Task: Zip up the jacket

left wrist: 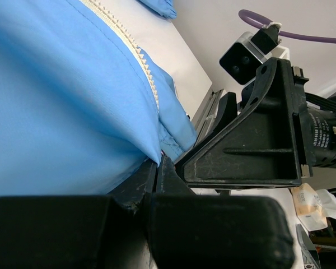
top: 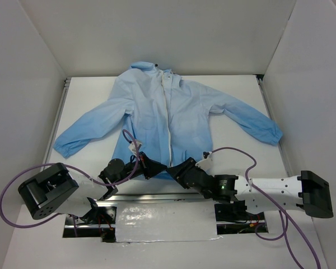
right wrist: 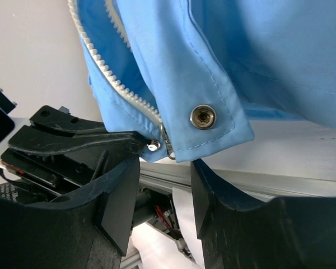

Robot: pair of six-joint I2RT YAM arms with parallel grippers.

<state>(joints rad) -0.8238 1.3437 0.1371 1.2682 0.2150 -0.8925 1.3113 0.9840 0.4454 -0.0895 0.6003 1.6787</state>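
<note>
The light-blue jacket lies spread flat on the white table, collar at the far side and hem toward the arms. Its whitish zipper strip runs down the front centre. My left gripper is shut on the hem fabric just left of the zipper; in the left wrist view the cloth is pinched between the closed tips. My right gripper is open at the hem's right side. In the right wrist view its jaws stand apart just below the zipper slider and a metal snap button.
A metal rail runs along the near table edge, with a shiny sheet below it. White walls enclose the table on three sides. Purple cables loop over both arms. The sleeves reach out to left and right.
</note>
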